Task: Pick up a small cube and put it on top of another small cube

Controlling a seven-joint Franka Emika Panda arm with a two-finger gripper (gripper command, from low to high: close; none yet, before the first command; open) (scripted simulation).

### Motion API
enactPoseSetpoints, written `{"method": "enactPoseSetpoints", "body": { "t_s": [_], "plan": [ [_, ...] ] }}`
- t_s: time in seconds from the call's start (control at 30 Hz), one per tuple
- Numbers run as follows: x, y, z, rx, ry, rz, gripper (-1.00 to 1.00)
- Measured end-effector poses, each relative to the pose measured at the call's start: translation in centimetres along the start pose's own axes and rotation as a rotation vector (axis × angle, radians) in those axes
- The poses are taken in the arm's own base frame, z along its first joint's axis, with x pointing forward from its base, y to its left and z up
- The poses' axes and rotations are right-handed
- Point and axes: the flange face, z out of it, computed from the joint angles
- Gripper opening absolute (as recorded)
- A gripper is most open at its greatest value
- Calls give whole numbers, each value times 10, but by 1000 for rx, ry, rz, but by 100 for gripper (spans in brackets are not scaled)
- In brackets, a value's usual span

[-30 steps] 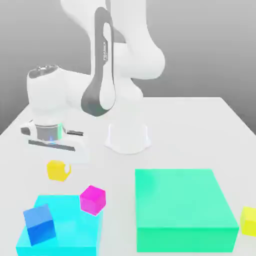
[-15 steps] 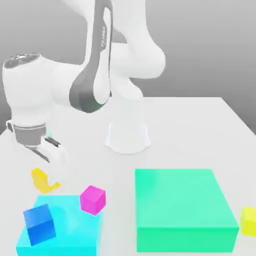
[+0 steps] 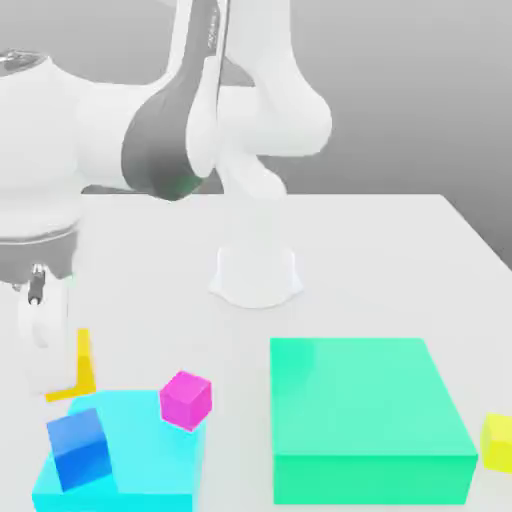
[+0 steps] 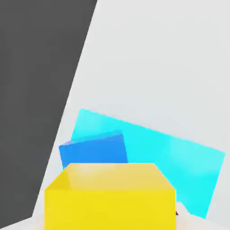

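Hand view: sitting nearest the lens, the small cube point(image 4: 109, 196), golden-yellow, pinched in the gripper point(image 4: 109, 211); lying behind it, a blue cube point(image 4: 93, 150) on a cyan block point(image 4: 170, 157). Exterior view: gripper point(image 3: 50, 345) hanging at the table's point(image 3: 400, 250) left edge, clasping the small cube point(image 3: 80, 368) just above the cyan block's point(image 3: 140, 460) far left corner. Resting on that block, the blue cube point(image 3: 78, 447) and a magenta cube point(image 3: 186, 398). Lying beside it, a green block point(image 3: 365, 415); sitting by the right edge, a lemon-yellow cube point(image 3: 498, 440)
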Motion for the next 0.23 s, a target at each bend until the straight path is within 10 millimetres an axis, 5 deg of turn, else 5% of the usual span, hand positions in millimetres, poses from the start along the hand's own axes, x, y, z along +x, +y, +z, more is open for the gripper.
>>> {"method": "enactPoseSetpoints", "body": {
  "t_s": [0.1, 0.13, 0.23],
  "plan": [
    [-1, -3, 40, 0, 2, 22, -100],
    [-1, -3, 50, 0, 2, 24, 100],
    [-1, -3, 50, 0, 2, 24, 100]
  ]
}}
